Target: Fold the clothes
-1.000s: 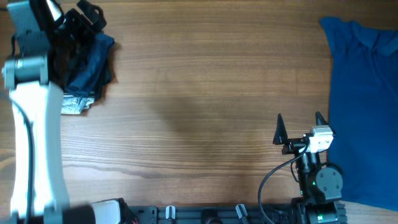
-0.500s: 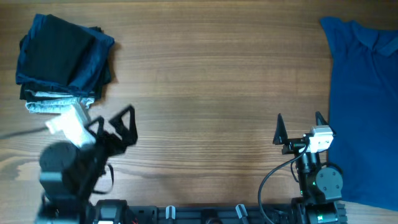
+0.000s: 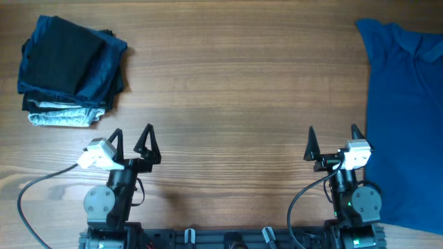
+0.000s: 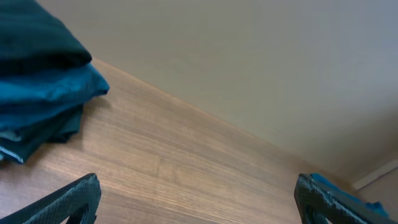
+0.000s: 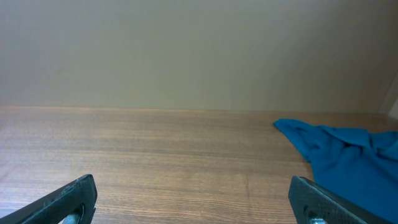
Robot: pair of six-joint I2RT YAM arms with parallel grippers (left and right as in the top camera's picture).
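A stack of folded clothes (image 3: 69, 69), black on top with dark blue and grey beneath, lies at the far left of the table; it also shows in the left wrist view (image 4: 37, 81). A bright blue shirt (image 3: 408, 117) lies spread at the right edge, and shows in the right wrist view (image 5: 348, 158). My left gripper (image 3: 131, 142) is open and empty at the front left, well short of the stack. My right gripper (image 3: 333, 142) is open and empty at the front right, just left of the blue shirt. No logo is visible on the black garment.
The wooden table (image 3: 235, 97) spans the view. A cable (image 3: 28, 200) loops by the left arm's base and another (image 3: 297, 197) by the right arm's base. A pale wall stands behind the table in both wrist views.
My left arm has pulled back from the folded stack to the front left, leaving the stack on the table. The right arm has not moved.
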